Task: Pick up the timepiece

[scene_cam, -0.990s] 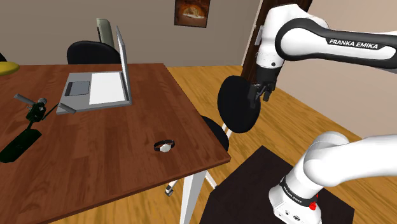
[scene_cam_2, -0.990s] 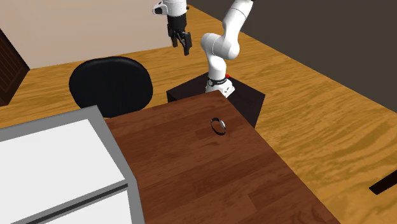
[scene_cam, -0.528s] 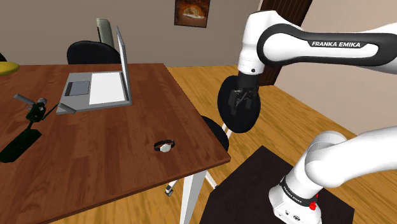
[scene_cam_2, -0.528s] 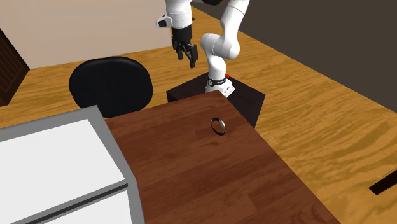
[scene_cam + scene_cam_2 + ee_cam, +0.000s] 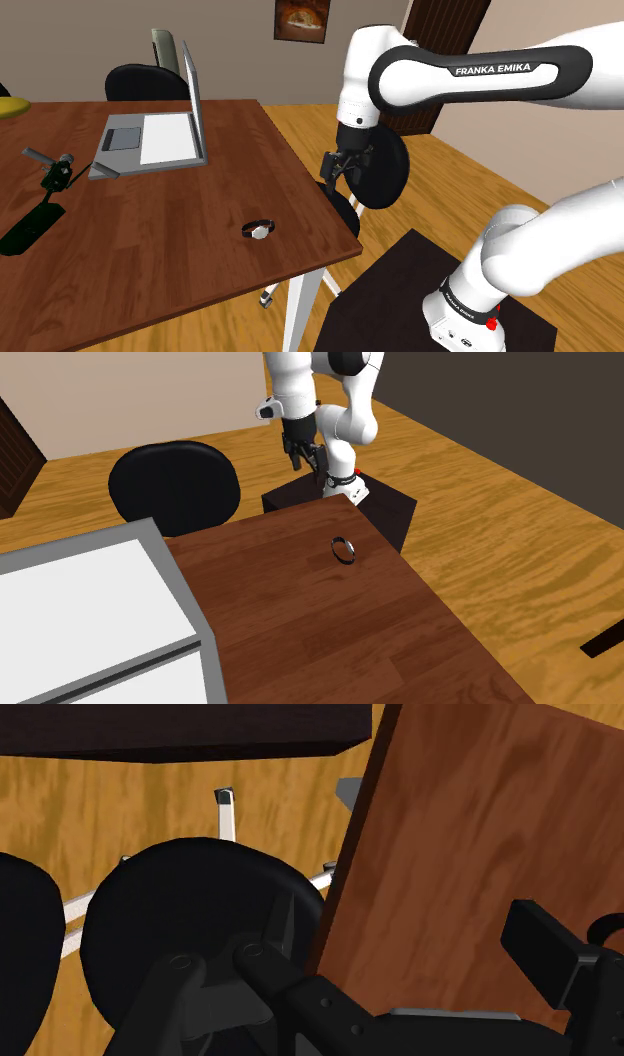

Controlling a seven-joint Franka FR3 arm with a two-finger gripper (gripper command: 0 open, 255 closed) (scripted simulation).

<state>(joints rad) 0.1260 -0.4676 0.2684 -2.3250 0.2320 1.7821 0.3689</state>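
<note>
1. My hand (image 5: 339, 172) (image 5: 305, 456) is open: fingers apart, nothing between them.
2. I see it hanging just off the wooden tabletop (image 5: 200, 225) edge, over a black chair (image 5: 388, 175) pushed up to that side.
3. The wristwatch (image 5: 259, 230) (image 5: 344, 549) lies on the tabletop near the corner closest to the stand (image 5: 400, 290), apart from the hand.
4. An open laptop (image 5: 160, 135) sits farther back on the tabletop, well apart from the wristwatch.
5. In the wrist view I get the chair seat and the tabletop edge beyond the fingers.
</note>
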